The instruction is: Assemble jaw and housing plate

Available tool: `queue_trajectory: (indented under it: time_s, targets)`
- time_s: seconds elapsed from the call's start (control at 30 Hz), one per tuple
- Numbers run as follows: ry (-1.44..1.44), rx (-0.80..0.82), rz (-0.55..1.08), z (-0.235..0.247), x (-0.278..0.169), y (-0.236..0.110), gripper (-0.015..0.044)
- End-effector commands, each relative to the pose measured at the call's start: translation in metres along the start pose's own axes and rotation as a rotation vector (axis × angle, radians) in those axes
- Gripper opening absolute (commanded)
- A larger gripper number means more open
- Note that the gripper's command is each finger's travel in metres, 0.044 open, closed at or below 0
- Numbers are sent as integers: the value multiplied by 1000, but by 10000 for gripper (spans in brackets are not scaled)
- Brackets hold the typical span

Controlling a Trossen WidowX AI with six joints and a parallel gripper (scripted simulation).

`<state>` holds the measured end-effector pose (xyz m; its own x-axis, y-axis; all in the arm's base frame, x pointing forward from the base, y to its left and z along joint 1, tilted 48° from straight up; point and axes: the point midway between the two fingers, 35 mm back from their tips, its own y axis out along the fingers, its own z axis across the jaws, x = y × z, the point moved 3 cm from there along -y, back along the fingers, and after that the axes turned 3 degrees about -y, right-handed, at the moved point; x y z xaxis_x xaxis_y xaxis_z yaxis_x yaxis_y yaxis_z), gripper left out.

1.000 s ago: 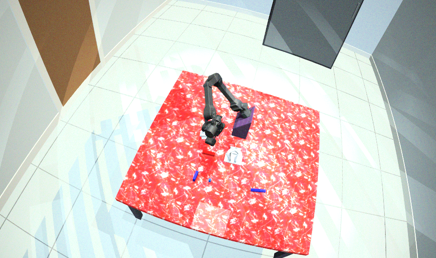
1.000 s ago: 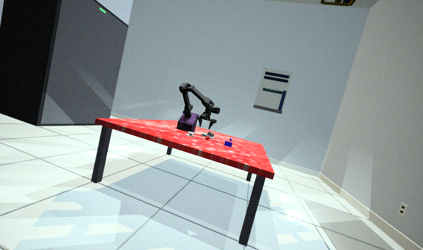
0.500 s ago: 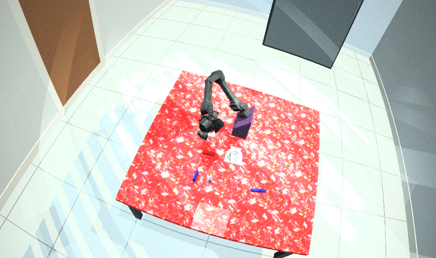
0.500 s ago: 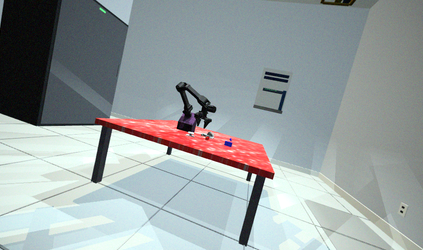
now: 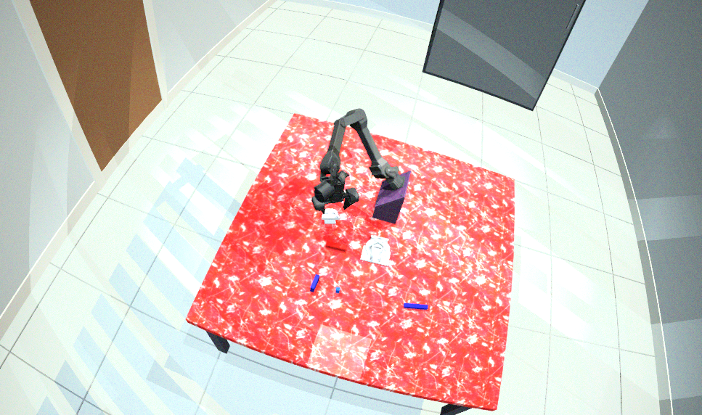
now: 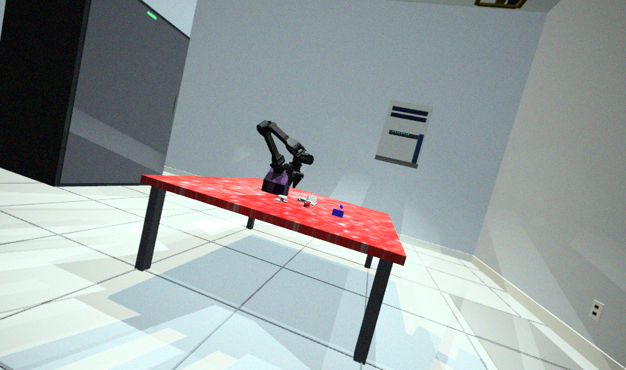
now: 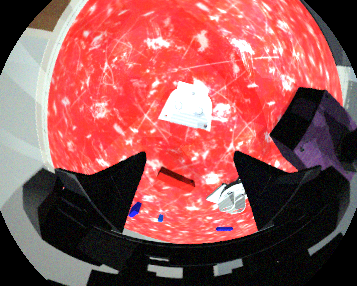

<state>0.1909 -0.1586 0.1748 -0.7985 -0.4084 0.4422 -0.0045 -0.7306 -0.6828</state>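
Note:
The white housing plate (image 5: 330, 217) (image 6: 281, 198) (image 7: 185, 119) lies apart from the base; two round features show on it in the wrist view. The white gripper base (image 5: 366, 256) (image 7: 216, 193) sits on the table nearer the middle. Grey-white jaws (image 7: 226, 201) lie on it, close together; how they sit on the pins and whether their teeth mesh is too small to tell. My gripper (image 5: 335, 207) (image 7: 190, 155) is open and empty, above the table near the plate. Its right finger hides part of the base in the wrist view.
A red block (image 5: 335, 247) (image 7: 175, 178) lies between plate and base. Two blue bars (image 5: 314, 283) (image 5: 415, 306) and a small blue cube (image 5: 337, 290) lie farther off. The purple arm mount (image 5: 389, 204) (image 7: 313, 135) stands beside the base.

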Motion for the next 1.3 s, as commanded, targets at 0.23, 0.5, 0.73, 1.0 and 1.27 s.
queue_trajectory:
  time_s: [0.23,0.5,0.73,1.0,1.27]
  targets:
    - [266,11,-14,-2,27,-4,440]
    - [266,10,-14,-1,27,11,440]
    - [266,13,-16,-1,28,36,440]
    - [266,13,-16,-1,28,36,440]
    - [266,13,-16,-1,28,47,440]
